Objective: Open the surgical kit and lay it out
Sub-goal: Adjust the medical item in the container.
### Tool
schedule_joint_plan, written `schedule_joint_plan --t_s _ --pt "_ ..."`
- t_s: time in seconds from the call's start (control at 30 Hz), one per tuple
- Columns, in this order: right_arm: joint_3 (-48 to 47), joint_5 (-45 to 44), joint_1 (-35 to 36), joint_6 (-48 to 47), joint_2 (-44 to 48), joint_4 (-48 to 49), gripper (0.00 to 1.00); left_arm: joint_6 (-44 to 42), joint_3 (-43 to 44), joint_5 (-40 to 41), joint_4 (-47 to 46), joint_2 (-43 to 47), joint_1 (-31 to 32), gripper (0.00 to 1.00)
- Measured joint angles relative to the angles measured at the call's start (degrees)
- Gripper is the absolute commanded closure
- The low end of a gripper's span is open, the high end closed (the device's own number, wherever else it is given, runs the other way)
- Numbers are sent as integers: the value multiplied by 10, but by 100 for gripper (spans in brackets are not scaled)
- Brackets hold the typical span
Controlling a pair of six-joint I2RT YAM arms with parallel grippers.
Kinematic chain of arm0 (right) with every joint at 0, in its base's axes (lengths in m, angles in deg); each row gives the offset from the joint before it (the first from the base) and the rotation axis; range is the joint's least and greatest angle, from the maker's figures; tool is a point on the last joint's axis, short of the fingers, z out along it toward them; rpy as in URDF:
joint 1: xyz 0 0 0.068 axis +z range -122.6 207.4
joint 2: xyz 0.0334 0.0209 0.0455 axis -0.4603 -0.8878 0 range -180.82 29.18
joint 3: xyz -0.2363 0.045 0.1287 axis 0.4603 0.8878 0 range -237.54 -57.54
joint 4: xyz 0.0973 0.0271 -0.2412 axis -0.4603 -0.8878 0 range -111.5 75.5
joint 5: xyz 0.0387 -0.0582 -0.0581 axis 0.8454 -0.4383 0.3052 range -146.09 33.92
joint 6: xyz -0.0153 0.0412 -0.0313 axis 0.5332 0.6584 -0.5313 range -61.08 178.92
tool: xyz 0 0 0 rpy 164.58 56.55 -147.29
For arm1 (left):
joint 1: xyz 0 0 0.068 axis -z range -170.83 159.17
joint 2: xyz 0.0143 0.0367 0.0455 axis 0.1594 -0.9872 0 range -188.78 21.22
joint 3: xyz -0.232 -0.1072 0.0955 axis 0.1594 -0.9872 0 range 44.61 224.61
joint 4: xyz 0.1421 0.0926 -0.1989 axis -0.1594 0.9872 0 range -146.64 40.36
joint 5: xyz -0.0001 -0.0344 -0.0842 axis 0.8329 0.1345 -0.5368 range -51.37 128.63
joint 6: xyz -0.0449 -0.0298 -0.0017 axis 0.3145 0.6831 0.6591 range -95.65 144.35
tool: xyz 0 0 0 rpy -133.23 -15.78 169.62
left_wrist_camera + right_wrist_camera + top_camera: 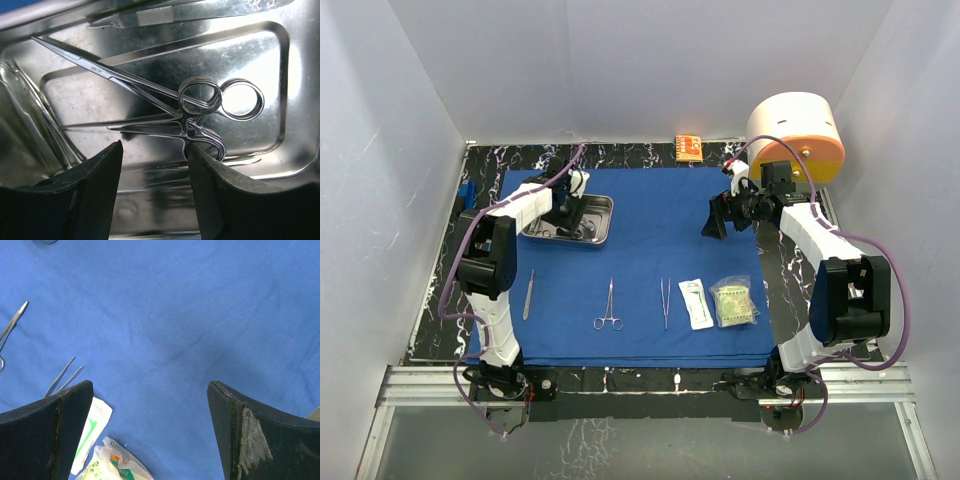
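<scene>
tray (260,55): mirror-shiny steel | forceps (186,117): polished metal | drape (165,315): matt blue cloth

forceps (125,77) in tray (603,212), tray on drape (650,230)

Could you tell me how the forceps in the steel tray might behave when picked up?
Probably stiff: the forceps look solid metal. Likely slippery, polished and slim against the shiny tray. Their ring handles should keep them from rolling.

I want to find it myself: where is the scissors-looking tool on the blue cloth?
Find the blue cloth and the row of things along its near edge. The forceps are second from the left, between a plain metal stick and the tweezers. In that row, only they have two finger rings.
</scene>
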Motion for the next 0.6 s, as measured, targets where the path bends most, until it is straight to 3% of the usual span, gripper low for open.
schedule_joint_plan --t_s 0.33,0.6 --pt "0 0 0 1 0 0 2 8 47 -24 15 6 -10 40" --pt "0 0 0 1 0 1 2 66 91 -29 14 4 -19 44"
